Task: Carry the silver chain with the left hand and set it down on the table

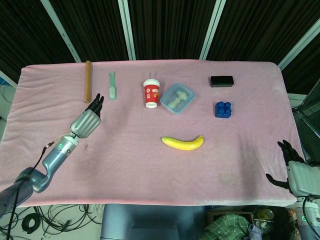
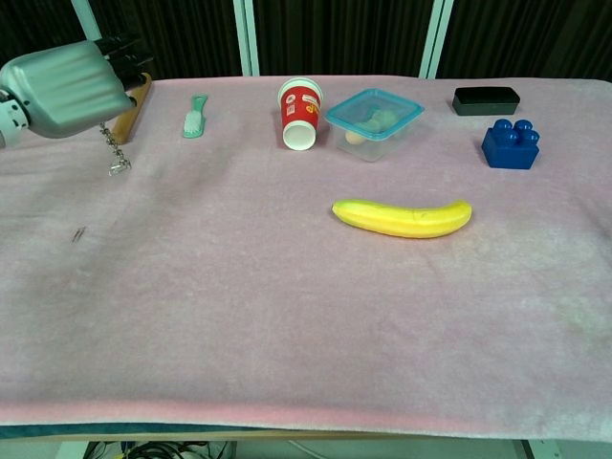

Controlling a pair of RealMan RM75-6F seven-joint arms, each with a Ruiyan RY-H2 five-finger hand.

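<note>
Left hand [image 2: 65,91] at upper left of the chest view, fingers curled over the silver chain [image 2: 114,148]; chain dangles below it, above the pink table [image 2: 287,316], not touching. Right hand [image 1: 295,167] at lower right of head view, off the table edge, fingers spread, holding nothing. Banana [image 2: 402,217] centre; red cup [image 2: 300,113], green brush [image 2: 195,115] along the top.

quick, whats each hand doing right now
Left hand: holding the chain, which dangles above the table.
Right hand: open, holding nothing, at the table's edge.
</note>
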